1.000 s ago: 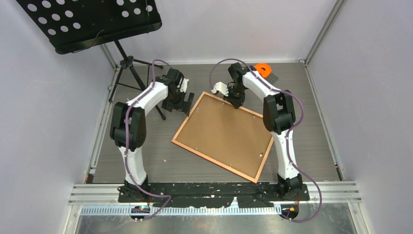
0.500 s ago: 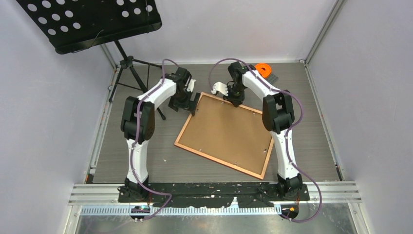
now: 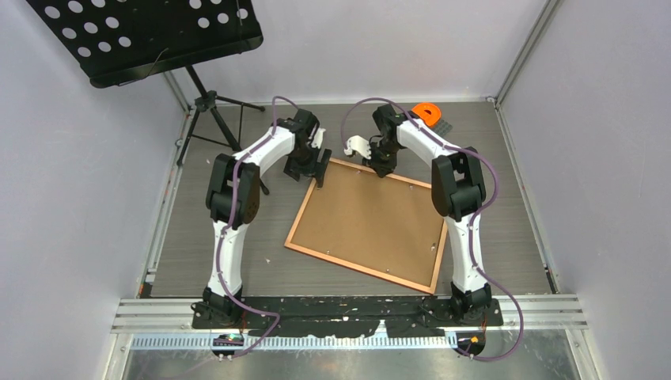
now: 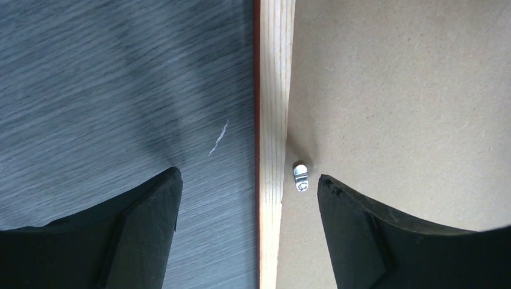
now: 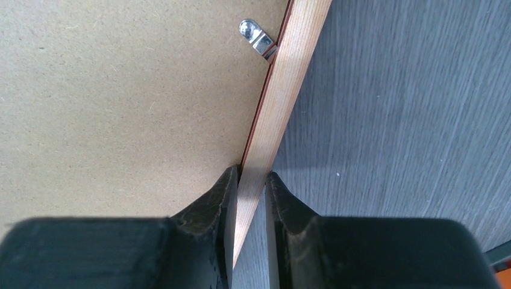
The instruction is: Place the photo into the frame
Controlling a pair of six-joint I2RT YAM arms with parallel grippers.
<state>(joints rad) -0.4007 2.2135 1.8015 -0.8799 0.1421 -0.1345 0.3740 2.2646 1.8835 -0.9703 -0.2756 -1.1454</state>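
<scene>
My right gripper [image 5: 250,180] clamps the frame [image 5: 295,72] by its rail, steadying it I reckon, while my left gripper [image 4: 248,180] straddles another rail, jaws wide, grasping nothing.

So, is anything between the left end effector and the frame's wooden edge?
Nothing visible. The left end effector is open and straddles the border of the thin orange-brown wooden frame, one finger over the grey table, the other over the brown backing board beside a small silver clip.
</scene>
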